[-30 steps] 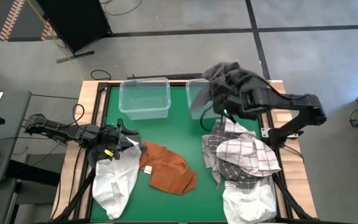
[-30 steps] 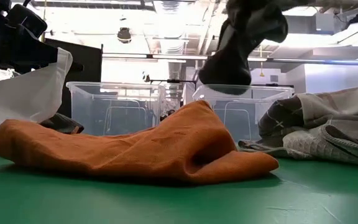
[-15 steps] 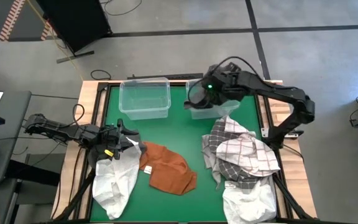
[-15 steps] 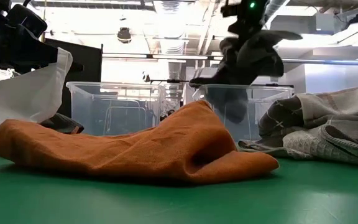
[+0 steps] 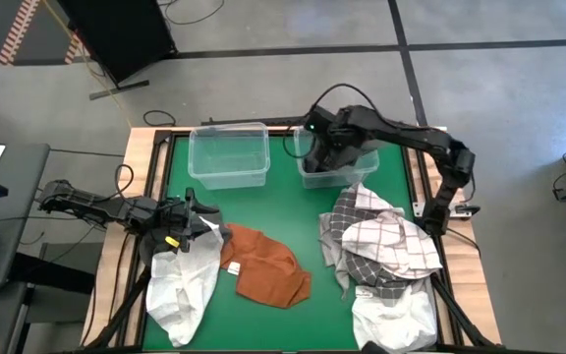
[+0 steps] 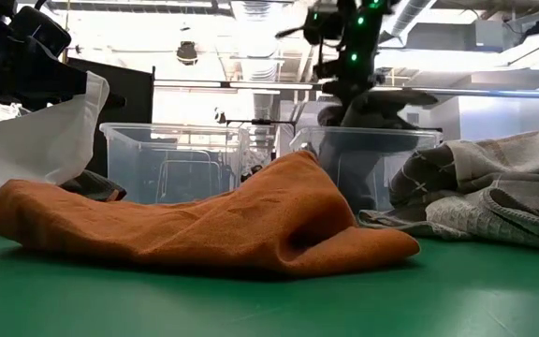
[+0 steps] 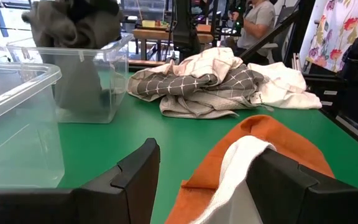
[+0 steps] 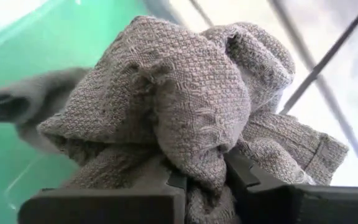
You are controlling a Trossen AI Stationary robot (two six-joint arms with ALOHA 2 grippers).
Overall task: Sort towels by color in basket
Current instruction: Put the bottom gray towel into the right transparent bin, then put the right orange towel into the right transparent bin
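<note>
My right gripper (image 5: 324, 147) is shut on a dark grey towel (image 7: 73, 22) above the right clear bin (image 5: 337, 175). The towel's lower part (image 7: 82, 84) hangs inside that bin. My left gripper (image 5: 191, 226) stands open and level at the table's left side. A white towel (image 5: 180, 285) passes between its fingers and hangs down from them. An orange towel (image 5: 268, 267) lies in a heap on the green table. Checked and light grey towels (image 5: 381, 241) lie piled at the right, with another white towel (image 5: 393, 315) nearer. My right gripper pinches a bunched fold of the dark grey towel (image 8: 197, 155) between its two fingers (image 8: 257, 180); several layers are gathered there. The fingers slant down from above. The towel bulges past the fingertips and its lower part hangs inside the right bin. My left gripper does not pinch anything. The white towel's edge (image 7: 238, 174) lies between its open fingers, against the inner side of one finger (image 7: 291, 183), and hangs below the gripper (image 6: 36, 150).
A second clear bin (image 5: 229, 155) stands left of the right one at the table's far side. Bare green table (image 5: 293, 211) lies between the bins and the orange towel. People sit in the room beyond the table (image 7: 253, 18).
My right gripper has carried the dark grey towel toward the table's left and down, tipping to point more steeply downward. The towel, held high above the right bin before, now hangs with its lower part inside that bin.
</note>
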